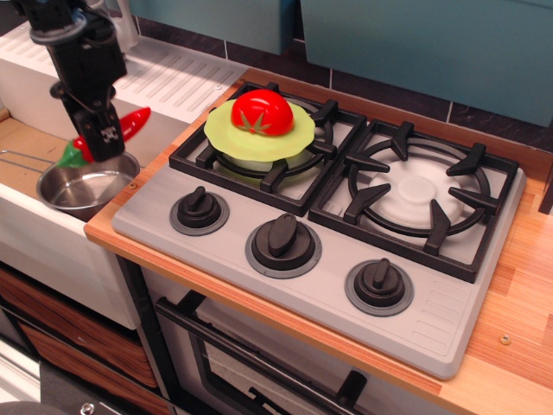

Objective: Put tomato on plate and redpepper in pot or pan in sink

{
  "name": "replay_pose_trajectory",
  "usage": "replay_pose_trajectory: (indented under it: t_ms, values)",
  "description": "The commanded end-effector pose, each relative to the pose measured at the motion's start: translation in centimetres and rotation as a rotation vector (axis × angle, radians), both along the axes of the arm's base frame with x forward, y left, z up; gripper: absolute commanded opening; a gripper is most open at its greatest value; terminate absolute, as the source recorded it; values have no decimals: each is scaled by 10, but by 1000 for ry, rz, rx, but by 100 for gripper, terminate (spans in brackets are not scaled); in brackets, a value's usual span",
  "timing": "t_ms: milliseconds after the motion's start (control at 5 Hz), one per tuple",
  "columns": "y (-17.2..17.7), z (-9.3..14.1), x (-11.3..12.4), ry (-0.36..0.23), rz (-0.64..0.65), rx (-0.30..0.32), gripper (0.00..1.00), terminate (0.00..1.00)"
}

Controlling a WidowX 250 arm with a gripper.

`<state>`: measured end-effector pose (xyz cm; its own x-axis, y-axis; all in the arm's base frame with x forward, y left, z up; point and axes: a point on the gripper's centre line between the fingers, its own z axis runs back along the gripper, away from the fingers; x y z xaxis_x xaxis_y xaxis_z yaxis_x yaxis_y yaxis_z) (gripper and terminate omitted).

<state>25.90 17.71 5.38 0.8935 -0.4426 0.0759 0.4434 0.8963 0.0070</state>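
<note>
The tomato [262,111] lies on the lime-green plate [298,137], which rests on the left burner. My gripper [102,145] is shut on the redpepper [132,123] and holds it tilted in the air, green cap [73,156] down to the left, just above the steel pot [85,188]. The pot stands in the white sink [34,104] at the left, and its wire handle [22,156] points left.
The grey stove [328,259] has two black burner grates and three knobs [283,238] along its front. The ribbed draining board [181,78] lies behind the sink. A wooden counter edge [527,285] runs at the right.
</note>
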Motion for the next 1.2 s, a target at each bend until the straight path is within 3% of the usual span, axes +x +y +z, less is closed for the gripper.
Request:
replay_pose_trajectory:
  t_ms: [0,1000]
  values:
    - [27,13,20,-38,-49,30,0,0]
    - [48,-4,19,-56,-93,24,0,0]
